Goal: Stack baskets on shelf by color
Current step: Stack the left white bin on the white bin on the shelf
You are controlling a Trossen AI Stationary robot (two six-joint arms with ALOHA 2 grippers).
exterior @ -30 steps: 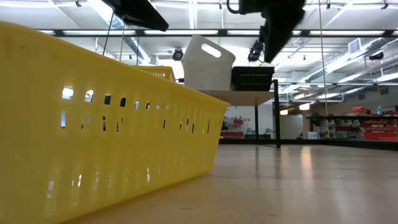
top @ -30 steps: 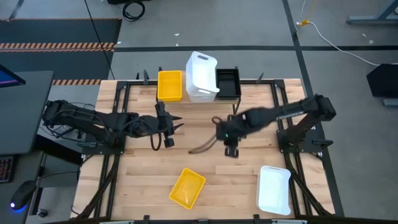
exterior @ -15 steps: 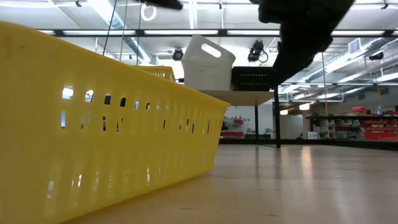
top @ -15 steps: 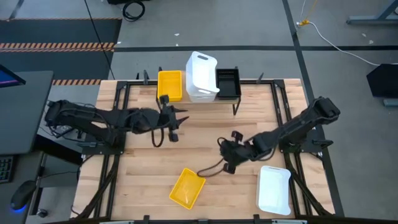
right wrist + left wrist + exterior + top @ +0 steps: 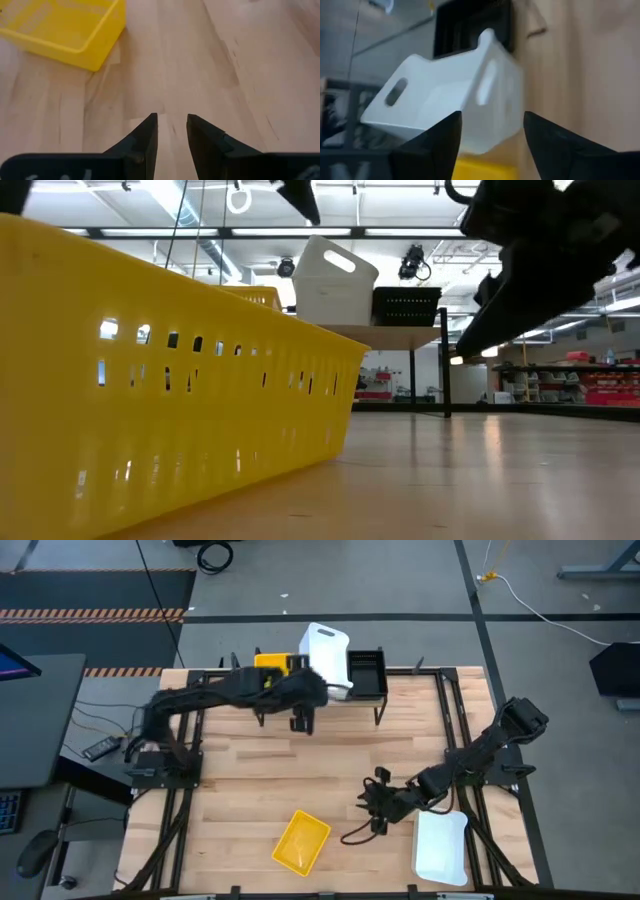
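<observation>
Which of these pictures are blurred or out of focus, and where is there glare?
Left wrist view: white basket soft, blurred. Low view: yellow basket fills the near left, light shining through its slots; bright ceiling lights; right arm a dark smear. High view: evenly lit, sharp.

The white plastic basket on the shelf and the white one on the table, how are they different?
The white plastic basket on the shelf is tipped up at an angle, between yellow and black baskets; the white plastic basket on the table lies flat near the right gripper. Both are white rectangular trays with rounded corners.

Shelf (image 5: 400, 690) w/ yellow, tilted white (image 5: 325, 660), black baskets; loose yellow basket (image 5: 302, 841), white basket (image 5: 442, 845) on table
</observation>
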